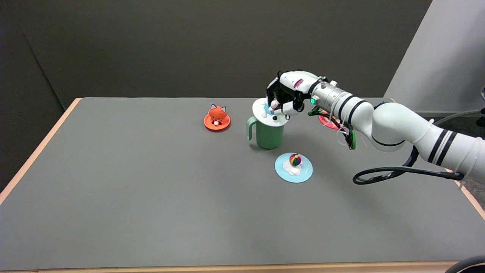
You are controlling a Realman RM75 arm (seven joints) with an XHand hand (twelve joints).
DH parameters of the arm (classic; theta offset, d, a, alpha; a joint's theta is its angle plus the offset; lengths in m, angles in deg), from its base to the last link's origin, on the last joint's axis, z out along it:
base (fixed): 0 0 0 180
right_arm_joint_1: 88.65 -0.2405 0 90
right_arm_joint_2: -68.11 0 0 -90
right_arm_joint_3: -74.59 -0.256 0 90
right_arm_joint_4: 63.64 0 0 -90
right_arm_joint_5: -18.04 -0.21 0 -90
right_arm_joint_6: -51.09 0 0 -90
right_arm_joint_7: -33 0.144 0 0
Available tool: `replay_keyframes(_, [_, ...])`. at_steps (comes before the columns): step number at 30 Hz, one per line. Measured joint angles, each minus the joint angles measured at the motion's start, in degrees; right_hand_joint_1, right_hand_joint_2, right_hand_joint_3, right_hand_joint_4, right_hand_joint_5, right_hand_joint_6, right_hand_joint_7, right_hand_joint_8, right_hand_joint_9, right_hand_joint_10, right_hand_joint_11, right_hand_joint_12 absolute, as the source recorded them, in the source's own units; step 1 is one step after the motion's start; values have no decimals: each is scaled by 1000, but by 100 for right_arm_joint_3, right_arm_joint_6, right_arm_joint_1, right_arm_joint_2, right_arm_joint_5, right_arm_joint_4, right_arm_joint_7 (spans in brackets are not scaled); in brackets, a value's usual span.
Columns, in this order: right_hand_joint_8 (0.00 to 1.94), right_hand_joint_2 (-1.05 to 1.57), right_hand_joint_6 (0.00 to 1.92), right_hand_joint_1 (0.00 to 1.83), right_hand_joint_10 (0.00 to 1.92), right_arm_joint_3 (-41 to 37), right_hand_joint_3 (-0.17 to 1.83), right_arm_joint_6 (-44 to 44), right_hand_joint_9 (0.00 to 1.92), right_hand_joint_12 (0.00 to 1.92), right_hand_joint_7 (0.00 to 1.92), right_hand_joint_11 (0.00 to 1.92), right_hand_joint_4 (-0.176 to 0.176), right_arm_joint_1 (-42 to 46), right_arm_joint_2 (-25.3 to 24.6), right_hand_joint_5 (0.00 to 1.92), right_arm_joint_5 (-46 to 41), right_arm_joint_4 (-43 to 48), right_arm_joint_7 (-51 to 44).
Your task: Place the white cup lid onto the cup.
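Note:
A green cup (268, 134) with its handle to the left stands mid-table toward the back. The white cup lid (261, 110), a round disc with a small blue and white figure on top, lies tilted over the cup's mouth, its left edge overhanging the rim. My right hand (285, 94) is above the cup's right side and pinches the lid's figure between its fingertips. The fingers hide the lid's right half and whether the lid touches the rim.
An orange lid with a fox figure (216, 116) lies left of the cup. A light blue lid with a rainbow ball (293, 166) lies in front of it. A red lid (328, 120) sits behind my forearm. A black cable (394, 174) loops at the right.

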Motion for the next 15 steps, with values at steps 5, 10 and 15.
replay_keyframes(5, [242,772,204,996,324,47,788,-46,1060,1459,1004,654,147,-33,-14,766,8,2,-8])
replay_keyframes(10, [231,737,196,971,294,73,842,-88,1051,1506,946,576,106,-54,-24,681,13,-15,-14])
replay_keyframes(15, [193,684,173,941,319,80,950,-138,1027,1476,944,549,96,-58,-27,666,61,-54,-17])
